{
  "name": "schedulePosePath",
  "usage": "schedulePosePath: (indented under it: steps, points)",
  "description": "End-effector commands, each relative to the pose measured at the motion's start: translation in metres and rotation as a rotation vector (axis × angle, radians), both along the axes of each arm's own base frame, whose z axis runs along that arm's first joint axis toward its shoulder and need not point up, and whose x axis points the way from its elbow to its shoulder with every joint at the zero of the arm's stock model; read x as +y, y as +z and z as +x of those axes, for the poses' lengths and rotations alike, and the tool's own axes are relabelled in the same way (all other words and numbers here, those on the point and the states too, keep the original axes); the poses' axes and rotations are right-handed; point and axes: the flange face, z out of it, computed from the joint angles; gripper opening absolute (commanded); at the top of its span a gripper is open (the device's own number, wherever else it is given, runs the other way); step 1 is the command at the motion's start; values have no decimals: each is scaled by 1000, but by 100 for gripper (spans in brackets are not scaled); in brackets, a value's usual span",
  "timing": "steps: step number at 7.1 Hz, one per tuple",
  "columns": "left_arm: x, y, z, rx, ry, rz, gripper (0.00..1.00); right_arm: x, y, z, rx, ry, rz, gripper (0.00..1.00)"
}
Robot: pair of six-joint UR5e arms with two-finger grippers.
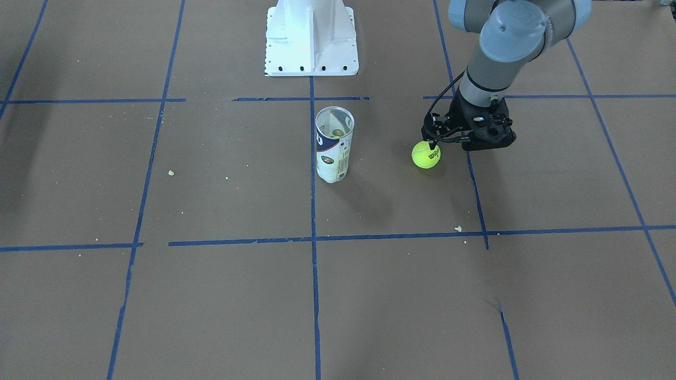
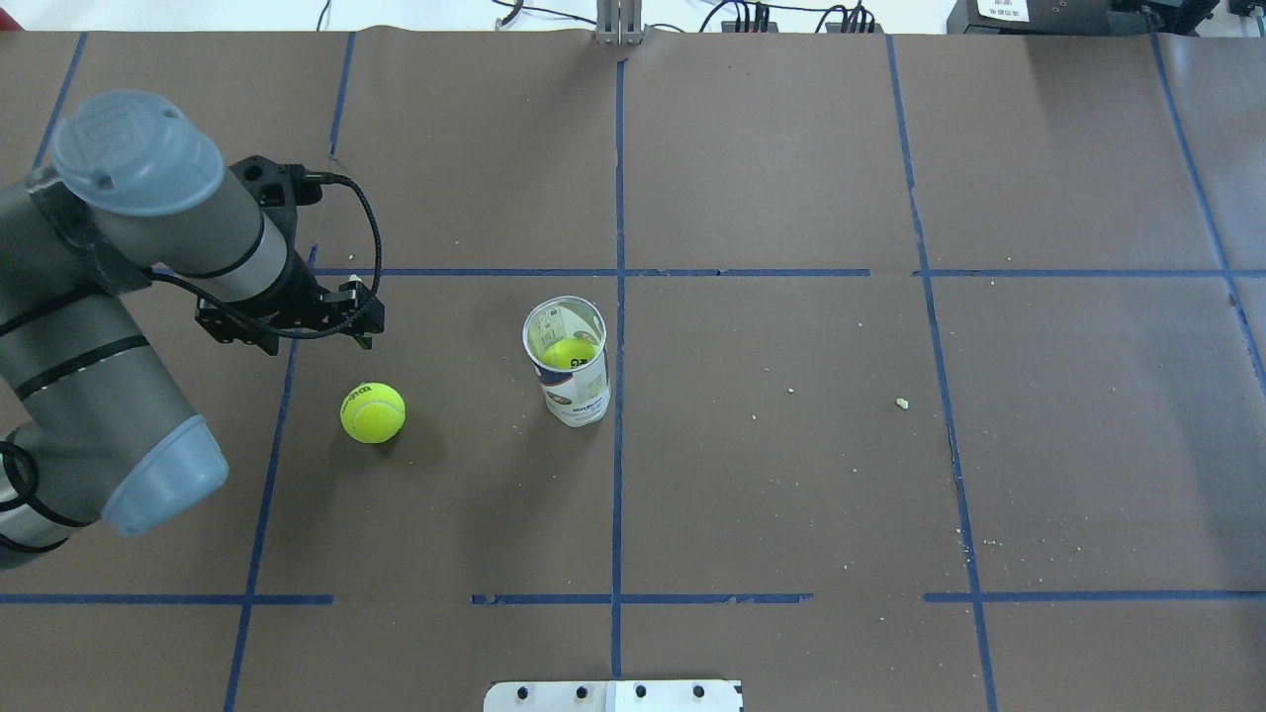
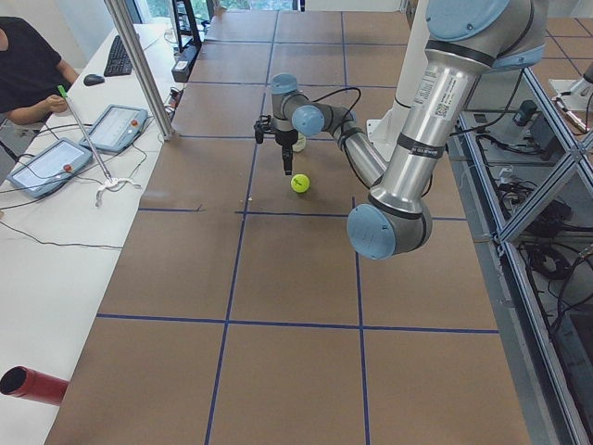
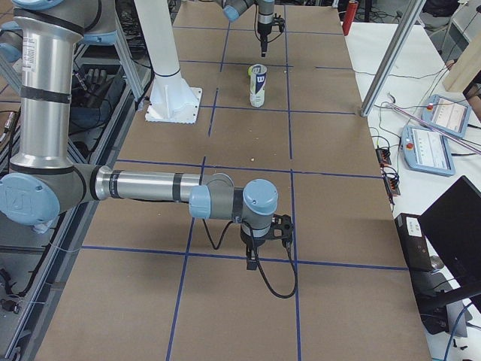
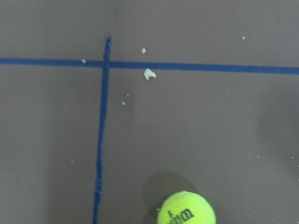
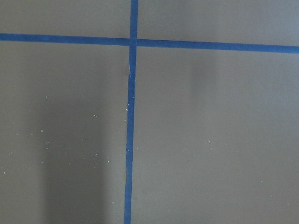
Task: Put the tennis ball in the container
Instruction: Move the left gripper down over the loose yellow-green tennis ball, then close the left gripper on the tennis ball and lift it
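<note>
The tennis ball (image 1: 425, 154) (image 2: 373, 412) lies loose on the brown table, black logo up, and shows at the bottom edge of the left wrist view (image 5: 187, 208). My left gripper (image 1: 433, 141) (image 2: 364, 331) hangs just above and behind the ball, on its robot side. It points down, its fingers are open and they hold nothing. The container (image 1: 334, 143) (image 2: 567, 361) stands upright near the table's middle, open end up, with a second yellow ball (image 2: 569, 353) inside. My right gripper (image 4: 252, 259) shows only in the exterior right view, low over the table; it holds nothing, but I cannot tell whether it is open or closed.
The white robot base (image 1: 311, 37) stands behind the container. Blue tape lines (image 2: 618, 445) cross the brown paper, with small white crumbs (image 2: 902, 402) scattered on it. Operators' tablets (image 3: 116, 125) lie on the side bench.
</note>
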Motion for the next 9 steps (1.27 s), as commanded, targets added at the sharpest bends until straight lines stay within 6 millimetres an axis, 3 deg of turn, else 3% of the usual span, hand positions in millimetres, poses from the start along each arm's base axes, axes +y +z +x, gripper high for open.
schedulePosePath:
  steps: [1, 3, 7, 9]
  points:
    - [11, 22, 37, 11, -30, -15, 100, 0, 0, 0, 0, 0, 0, 100]
    - [17, 49, 44, 23, -33, 4, 100, 0, 0, 0, 0, 0, 0, 100]
    - [27, 65, 65, 41, -18, -4, 100, 0, 0, 0, 0, 0, 0, 100]
    - [31, 64, 72, 48, -11, -5, 100, 0, 0, 0, 0, 0, 0, 100]
